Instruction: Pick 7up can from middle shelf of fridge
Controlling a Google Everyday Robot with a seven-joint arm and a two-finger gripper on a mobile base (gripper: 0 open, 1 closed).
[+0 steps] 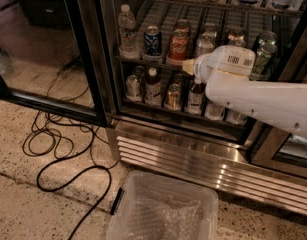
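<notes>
Across the upper part of the view stands the fridge (193, 156), with its slatted steel grille at the base. Its black-framed glass door (88, 59) is swung open to the left. Inside, the middle shelf (163, 15) is a wire rack split into narrow lanes running front to back. The robot's white arm (258, 99) reaches in from the right and crosses in front of the lower shelf's bottles (153, 86). On the speckled floor below sit a clear plastic bin (163, 209) and, to the left, loops of black cable (58, 144).

Along the front of the middle shelf, from left to right, stand a water bottle (127, 31), a blue can (152, 40), a red Coca-Cola can (178, 46) and the 7up can (204, 45), silver-grey and upright in its lane. The gripper (189, 66) sits at the shelf's front edge, just below the gap between the Coca-Cola can and the 7up can, pointing left. Whether it is released or clenched cannot be told.
</notes>
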